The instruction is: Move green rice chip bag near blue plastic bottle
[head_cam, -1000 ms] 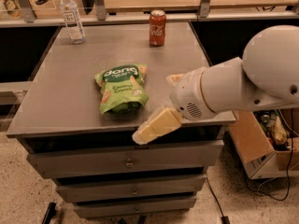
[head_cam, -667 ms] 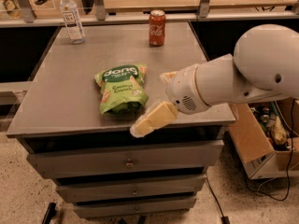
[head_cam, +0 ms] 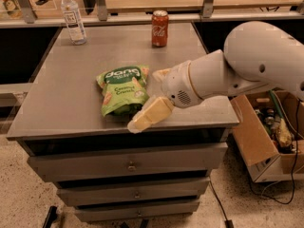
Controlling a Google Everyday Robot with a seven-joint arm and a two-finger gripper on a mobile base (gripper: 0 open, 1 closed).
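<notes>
The green rice chip bag (head_cam: 122,89) lies flat on the grey cabinet top (head_cam: 66,94), near the front middle. The blue plastic bottle (head_cam: 73,15) stands upright at the far left corner, well apart from the bag. My gripper (head_cam: 147,99) is just at the bag's right edge, low over the front of the top. It is open and empty, with one cream finger (head_cam: 148,115) at the bag's front right corner and the other (head_cam: 160,73) by its upper right side.
A red cola can (head_cam: 160,28) stands at the back of the top, right of centre. A rail with posts (head_cam: 142,18) runs behind the cabinet. An open cardboard box (head_cam: 266,137) with clutter sits on the floor to the right. Drawers (head_cam: 128,165) are below the top.
My arm has moved left, bringing the gripper from the front right of the top up to the bag's right edge. The bag, bottle and can have not moved.
</notes>
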